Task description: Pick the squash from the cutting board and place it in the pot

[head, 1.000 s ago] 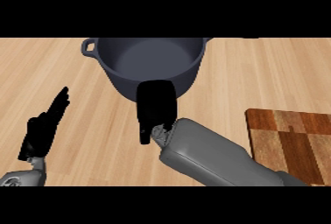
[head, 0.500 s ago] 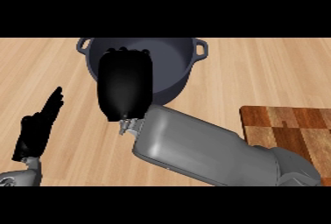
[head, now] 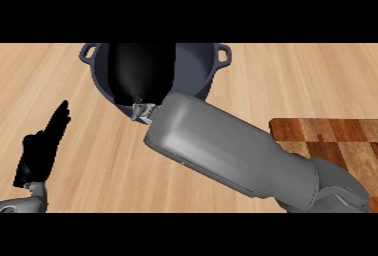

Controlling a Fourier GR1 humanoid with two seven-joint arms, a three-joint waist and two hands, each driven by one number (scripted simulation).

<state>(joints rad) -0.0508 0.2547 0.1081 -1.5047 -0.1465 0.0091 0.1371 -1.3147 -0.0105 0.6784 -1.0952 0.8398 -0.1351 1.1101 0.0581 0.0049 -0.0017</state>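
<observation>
At twelve o'clock a dark grey pot (head: 210,67) with side handles stands on the light wooden tabletop (head: 295,80). The right hand (head: 140,70) hangs over the pot's mouth, back of the hand up, hiding its fingers and much of the inside. At eight o'clock the left hand (head: 44,147) rests open, fingers straight. A striped wooden cutting board (head: 339,140) lies at four o'clock.

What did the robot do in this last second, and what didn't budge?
The right robot hand travelled up from in front of the pot to hang over its opening; no squash is visible. The left robot hand stayed open and resting, and the cutting board stayed put.
</observation>
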